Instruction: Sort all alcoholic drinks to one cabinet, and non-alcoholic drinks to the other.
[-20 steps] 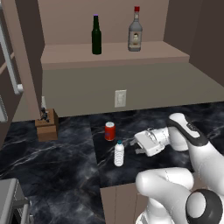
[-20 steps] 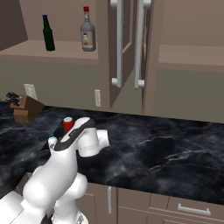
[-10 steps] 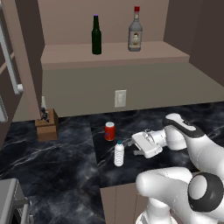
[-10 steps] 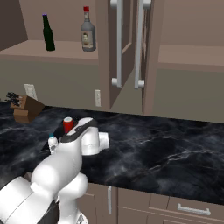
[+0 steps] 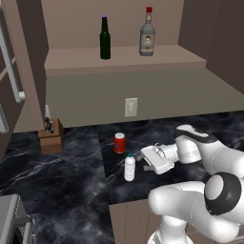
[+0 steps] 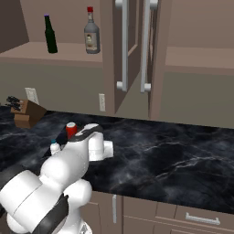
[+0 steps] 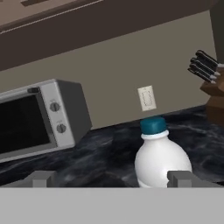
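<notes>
A white robot arm reaches low over a black marble counter (image 5: 62, 186), its gripper (image 5: 144, 162) level with a small white plastic bottle (image 5: 129, 167) with a blue cap, which stands upright on the counter just beside the fingertips. In the hand view the two finger tips (image 7: 180, 176) stand wide apart at the bottom of the frame, and the plastic bottle (image 7: 161, 159) rises between them, closer to the right-hand tip; the jaws are spread and grip nothing, and whether the right tip touches the bottle cannot be told. Just behind the bottle, nearer the wall, a short red can (image 5: 119, 142) with a silver top stands upright on the same counter; the right base view shows the can (image 6: 71, 130) and the bottle's body partly hidden behind the arm. Above, on an open cabinet shelf (image 5: 124, 59), a slim dark green bottle (image 5: 105, 38) and a clear bottle with a red cap (image 5: 147, 34) and pale label stand upright, apart from each other. Further left along the counter a wooden knife block (image 5: 51, 135) sits against the wall, and a white wall outlet (image 5: 130, 107) is set above the can. The hand view also takes in a silver toaster oven (image 7: 41, 117) on the counter beyond the bottle. In the right base view, two cabinet doors (image 6: 135, 50) with long pale handles hang open beside the shelf.
</notes>
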Available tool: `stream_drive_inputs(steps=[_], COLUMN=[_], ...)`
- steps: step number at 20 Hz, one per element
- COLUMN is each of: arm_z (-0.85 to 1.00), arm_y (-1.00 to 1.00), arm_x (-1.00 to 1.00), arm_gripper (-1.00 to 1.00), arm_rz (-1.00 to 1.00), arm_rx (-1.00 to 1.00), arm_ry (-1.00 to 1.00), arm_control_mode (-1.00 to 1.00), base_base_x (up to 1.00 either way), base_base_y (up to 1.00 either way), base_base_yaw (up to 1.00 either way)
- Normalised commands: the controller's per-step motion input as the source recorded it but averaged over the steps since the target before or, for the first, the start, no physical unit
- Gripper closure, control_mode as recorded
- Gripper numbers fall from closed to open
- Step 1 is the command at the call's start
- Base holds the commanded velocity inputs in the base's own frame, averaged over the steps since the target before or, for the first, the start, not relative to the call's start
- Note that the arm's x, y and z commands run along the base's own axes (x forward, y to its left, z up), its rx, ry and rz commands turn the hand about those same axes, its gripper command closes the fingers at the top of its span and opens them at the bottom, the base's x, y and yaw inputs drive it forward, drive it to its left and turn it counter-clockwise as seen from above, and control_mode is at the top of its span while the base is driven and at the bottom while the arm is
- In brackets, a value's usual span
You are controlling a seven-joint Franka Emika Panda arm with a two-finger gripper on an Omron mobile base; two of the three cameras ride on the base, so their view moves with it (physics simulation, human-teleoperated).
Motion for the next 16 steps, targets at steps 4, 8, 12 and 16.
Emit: stream_drive_inputs(steps=[4, 8, 12, 16], arm_z=[-0.05, -0.02, -0.01, 0.00], arm_y=[0.08, 0.01, 0.00, 0.00], arm_x=[0.01, 0.01, 0.03, 0.02], arm_gripper=[-1.00, -1.00, -1.00, -1.00], arm_rz=[0.00, 0.00, 0.00, 0.00], arm_rx=[0.04, 0.03, 0.03, 0.03], arm_ry=[0.00, 0.00, 0.00, 0.00], arm_control_mode=[-1.00, -1.00, -1.00, -1.00], base_base_x=[0.00, 0.00, 0.00, 0.00], base_base_y=[0.00, 0.00, 0.00, 0.00], base_base_yaw=[0.00, 0.00, 0.00, 0.00])
